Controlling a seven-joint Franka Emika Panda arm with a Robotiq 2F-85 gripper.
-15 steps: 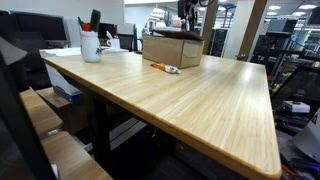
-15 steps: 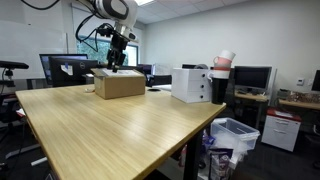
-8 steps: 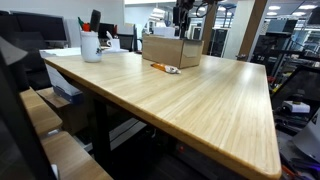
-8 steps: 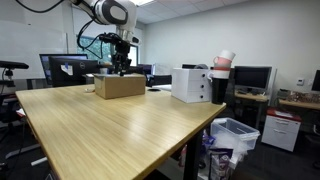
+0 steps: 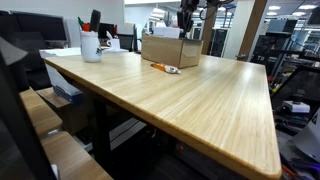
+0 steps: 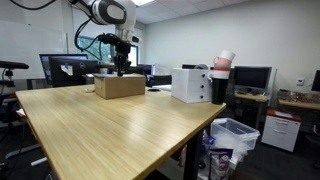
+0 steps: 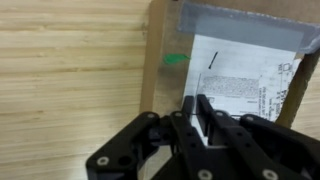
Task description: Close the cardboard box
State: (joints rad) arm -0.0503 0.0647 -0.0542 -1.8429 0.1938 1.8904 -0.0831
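Roughly level, cardboard box (image 6: 119,87), long axis crosswise in an exterior view.

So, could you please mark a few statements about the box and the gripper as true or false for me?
1. The gripper is above the cardboard box. True.
2. The white cup with pens stands on top of the cardboard box. False: it stands on the table, well apart from the box.
3. The gripper's jaws stand wide open. False: in the wrist view the fingers are close together.
4. A small orange object lies on the table by the box. True.
5. The box's top bears a white printed label. True.
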